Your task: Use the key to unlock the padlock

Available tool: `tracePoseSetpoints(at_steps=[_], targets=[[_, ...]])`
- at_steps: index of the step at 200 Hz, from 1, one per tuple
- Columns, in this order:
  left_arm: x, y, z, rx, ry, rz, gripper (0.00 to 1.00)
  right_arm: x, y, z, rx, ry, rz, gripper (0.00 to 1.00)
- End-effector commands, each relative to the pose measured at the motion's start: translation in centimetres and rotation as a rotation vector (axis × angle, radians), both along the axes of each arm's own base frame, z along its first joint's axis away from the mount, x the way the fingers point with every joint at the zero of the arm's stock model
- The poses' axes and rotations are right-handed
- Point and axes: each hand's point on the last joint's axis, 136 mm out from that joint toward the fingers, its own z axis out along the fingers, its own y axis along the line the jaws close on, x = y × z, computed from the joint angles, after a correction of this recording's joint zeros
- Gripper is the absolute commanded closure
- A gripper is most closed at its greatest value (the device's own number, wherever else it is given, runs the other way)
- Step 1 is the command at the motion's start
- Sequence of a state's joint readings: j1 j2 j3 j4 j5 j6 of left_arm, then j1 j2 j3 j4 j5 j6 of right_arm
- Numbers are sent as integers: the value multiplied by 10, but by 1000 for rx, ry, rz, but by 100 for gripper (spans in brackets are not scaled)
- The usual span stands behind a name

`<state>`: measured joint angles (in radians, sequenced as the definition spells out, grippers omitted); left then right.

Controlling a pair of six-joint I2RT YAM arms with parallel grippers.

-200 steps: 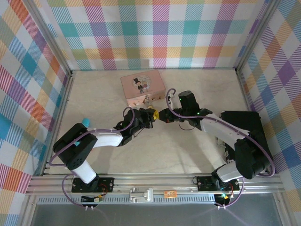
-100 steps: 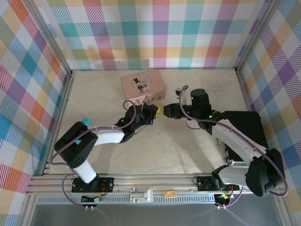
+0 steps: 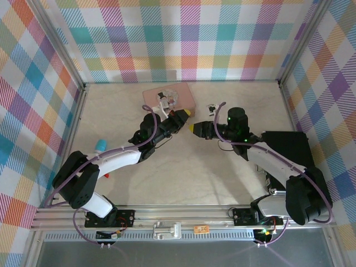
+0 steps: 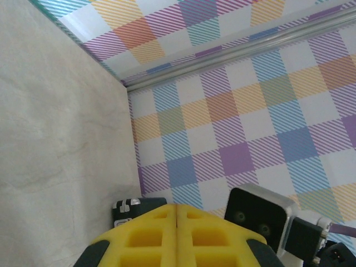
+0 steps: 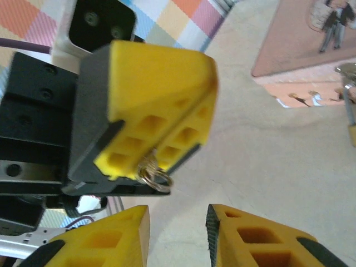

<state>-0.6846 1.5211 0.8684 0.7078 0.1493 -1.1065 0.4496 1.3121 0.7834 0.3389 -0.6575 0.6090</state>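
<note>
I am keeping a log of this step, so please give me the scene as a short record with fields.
left gripper: shut on the key
key: mostly hidden, its small ring pokes out between the fingers
right gripper: open, empty, facing the left gripper, not touching it
padlock: hangs at the pink tin's front, cut by the picture's edge
pink tin: on the table beyond both grippers

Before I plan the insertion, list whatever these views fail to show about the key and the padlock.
key: right wrist view, mostly buried between the shut left claw's pads, blade unseen.
padlock: same view, cut off by the right edge, keyhole unseen; top view, too small.
</note>
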Motion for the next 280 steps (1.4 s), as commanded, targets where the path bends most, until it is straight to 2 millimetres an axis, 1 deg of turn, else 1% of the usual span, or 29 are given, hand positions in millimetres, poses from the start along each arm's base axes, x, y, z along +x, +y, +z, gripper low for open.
tracePoseSetpoints(at_steps=[1,18,55,76,99,117,136,150,161,174,177,186,191,203,209,219,224,233,247,265,280], targets=[[-2,-2,12,-22,-46,-22,100,-5,6,27,98,-81,68,69],[-2,-1,10,-26,-44,-17,100,-7,6,30,107,-95,74,70],[-6,-4,14,-51,-54,-37,100,-4,6,26,111,-83,64,70],[-10,-7,13,-69,-50,-49,100,0,8,24,115,-76,63,73],[-13,-11,15,-106,-49,-74,100,3,10,23,117,-66,66,76],[-19,-16,15,-111,-52,-99,100,5,11,25,123,-71,66,81],[-25,-12,8,-111,-53,-107,100,7,11,25,118,-68,62,85],[-29,-10,3,-98,-47,-113,100,7,12,23,118,-66,67,94],[-31,-10,4,-87,-54,-119,100,7,12,20,115,-64,67,100],[-31,-10,7,-83,-59,-119,100,6,12,15,99,-61,71,100],[-31,-9,7,-84,-60,-118,95,6,11,13,93,-59,72,100],[-30,-8,10,-87,-58,-114,75,6,10,7,65,-58,64,100],[-29,-6,13,-87,-60,-111,66,6,9,3,43,-56,59,100],[-23,4,15,-60,-67,-95,56,5,6,-6,-13,-62,50,100],[-18,16,13,-33,-62,-64,51,4,4,-11,-41,-59,50,100],[-10,38,7,12,-36,-1,38,3,2,-17,-82,-50,45,100],[-7,49,3,34,-19,29,33,3,1,-19,-97,-55,43,100],[-5,64,0,75,-5,62,31,1,-1,-21,-115,-67,43,100],[-6,78,-3,139,10,91,30,0,-4,-24,-157,-95,35,100],[-10,86,-2,200,22,111,31,3,-10,-30,-239,-152,19,100],[-13,88,-5,220,44,109,32,4,-15,-26,-302,-235,20,100]])
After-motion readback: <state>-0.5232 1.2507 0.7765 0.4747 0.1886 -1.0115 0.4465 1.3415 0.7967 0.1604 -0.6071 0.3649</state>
